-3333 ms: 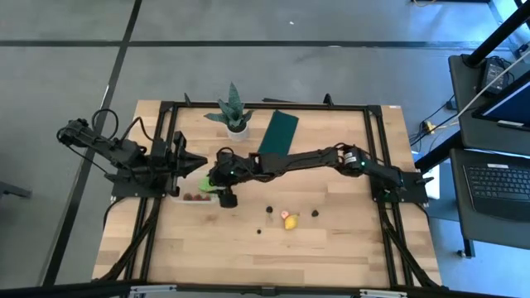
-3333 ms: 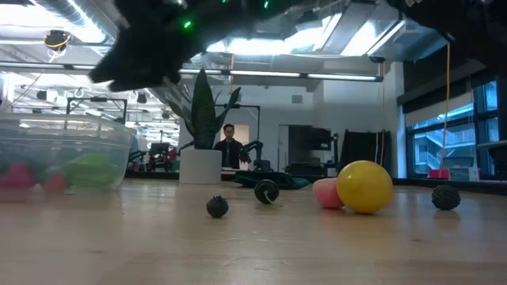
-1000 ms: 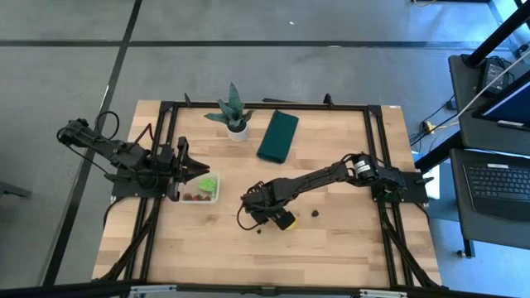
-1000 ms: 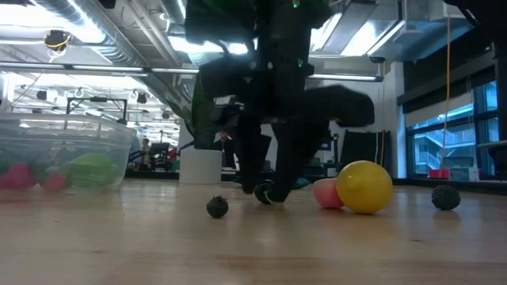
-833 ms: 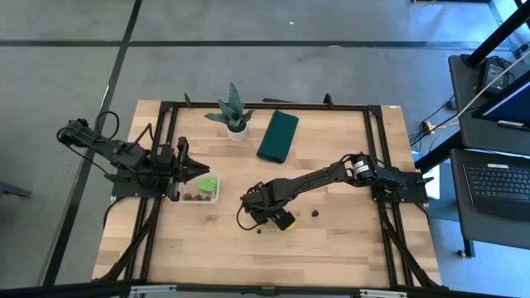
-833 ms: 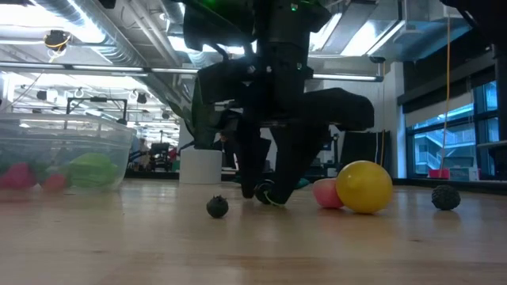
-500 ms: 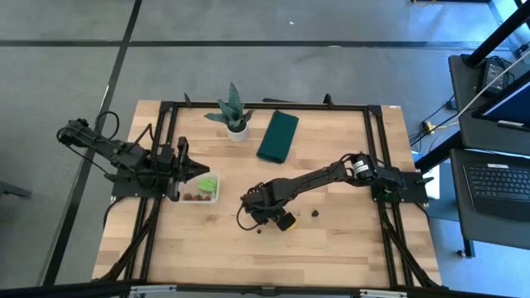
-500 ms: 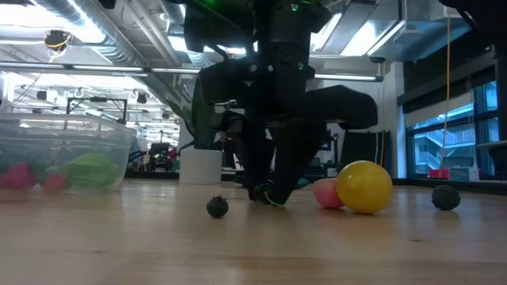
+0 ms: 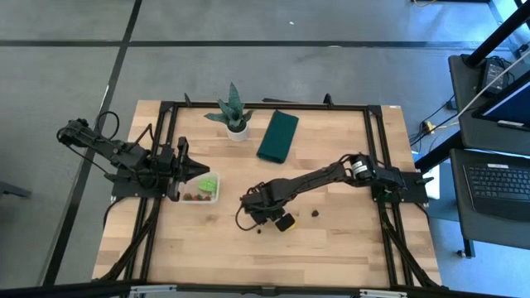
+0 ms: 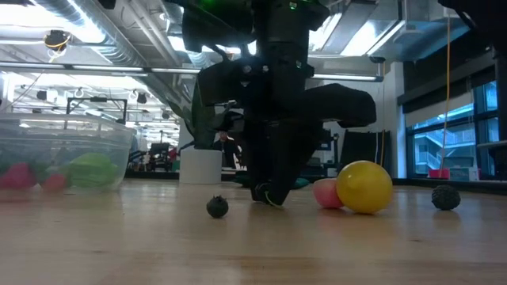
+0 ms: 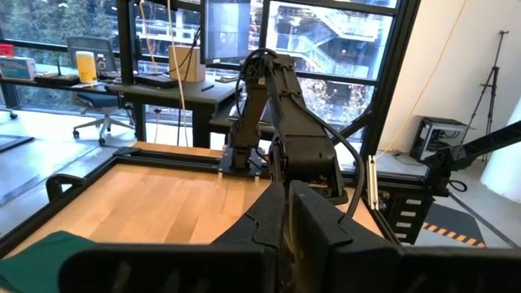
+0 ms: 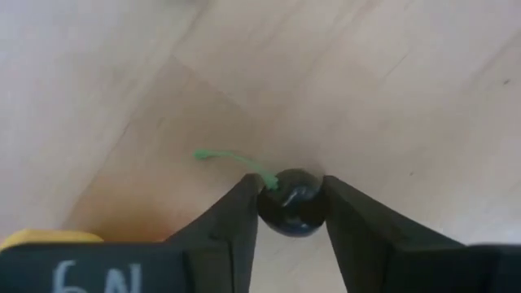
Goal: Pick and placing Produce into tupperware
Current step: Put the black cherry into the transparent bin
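- Right claw (image 12: 291, 213) is down on the wooden table (image 9: 331, 257), fingers pinched either side of a small dark berry (image 12: 291, 207) with a green stem curling off it.
- From overhead, that claw (image 9: 267, 213) sits near the table's middle, its arm reaching in from 3 o'clock.
- Nearest the low camera, another dark berry (image 10: 217, 207) lies loose on the wood, just beside the claw.
- Yellow piece (image 10: 364, 187) rests just at the claw's 3 o'clock side, with a pink piece (image 10: 324, 192) touching it.
- One more dark berry (image 9: 315, 213) sits farther toward 3 o'clock, apart from the rest.
- Over at 9 o'clock, the clear tub (image 9: 199, 189) holds the green leafy piece (image 9: 207, 181) and red bits (image 10: 16, 176).
- Left claw (image 9: 197, 169) waits high above the table, fingers together.
- At the far edge, 12 o'clock, stand the potted plant (image 9: 233, 110) and the folded green cloth (image 9: 277, 136).
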Tool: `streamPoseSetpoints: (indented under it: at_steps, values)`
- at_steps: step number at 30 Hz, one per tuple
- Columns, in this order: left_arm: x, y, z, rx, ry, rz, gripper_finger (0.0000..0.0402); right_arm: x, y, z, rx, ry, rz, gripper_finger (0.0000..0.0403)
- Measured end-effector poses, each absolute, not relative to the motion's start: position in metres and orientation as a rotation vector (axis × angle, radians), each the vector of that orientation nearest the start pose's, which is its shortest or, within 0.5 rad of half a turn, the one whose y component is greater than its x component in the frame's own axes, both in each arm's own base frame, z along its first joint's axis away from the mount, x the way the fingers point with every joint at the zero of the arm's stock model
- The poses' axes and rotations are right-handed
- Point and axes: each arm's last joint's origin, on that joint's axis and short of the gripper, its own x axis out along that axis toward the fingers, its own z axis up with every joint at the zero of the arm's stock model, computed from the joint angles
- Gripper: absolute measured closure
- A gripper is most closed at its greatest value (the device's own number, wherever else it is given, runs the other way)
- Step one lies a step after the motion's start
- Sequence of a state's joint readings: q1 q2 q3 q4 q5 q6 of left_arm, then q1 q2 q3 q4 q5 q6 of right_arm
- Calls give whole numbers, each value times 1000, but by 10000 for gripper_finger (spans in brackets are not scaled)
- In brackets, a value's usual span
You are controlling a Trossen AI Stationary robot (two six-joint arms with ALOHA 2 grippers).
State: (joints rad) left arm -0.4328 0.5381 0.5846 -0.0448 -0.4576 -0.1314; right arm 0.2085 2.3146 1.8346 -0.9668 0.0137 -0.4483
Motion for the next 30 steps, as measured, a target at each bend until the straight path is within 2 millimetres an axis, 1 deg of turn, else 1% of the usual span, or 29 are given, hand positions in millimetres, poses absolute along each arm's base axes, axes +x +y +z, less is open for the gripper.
streamPoseSetpoints:
  at_steps: [3, 5, 8, 11, 14, 17, 20, 22, 25, 30]
  values:
    - [123, -43, 310, -132, -3, 25, 376, 452, 93, 150, -543, 1365, 451, 276]
    - [122, -42, 310, -132, -4, 25, 372, 458, 92, 161, -553, 1329, 427, 284]
    - [122, -42, 310, -132, -4, 25, 365, 466, 93, 181, -566, 1265, 393, 284]
    - [122, -42, 310, -129, -3, 25, 359, 477, 91, 209, -544, 1164, 353, 276]
    - [122, -42, 310, -130, -3, 25, 353, 490, 84, 240, -500, 1026, 291, 268]
    - [122, -42, 311, -131, -6, 25, 348, 501, 76, 269, -458, 872, 234, 272]
    - [122, -42, 312, -137, -20, 24, 343, 511, 70, 289, -430, 719, 191, 279]
    - [122, -42, 313, -141, -29, 23, 340, 517, 66, 293, -389, 632, 186, 279]
    - [122, -42, 315, -148, -44, 22, 336, 525, 62, 291, -323, 528, 220, 272]
    - [121, -42, 315, -149, -47, 22, 330, 531, 52, 261, -257, 509, 191, 272]
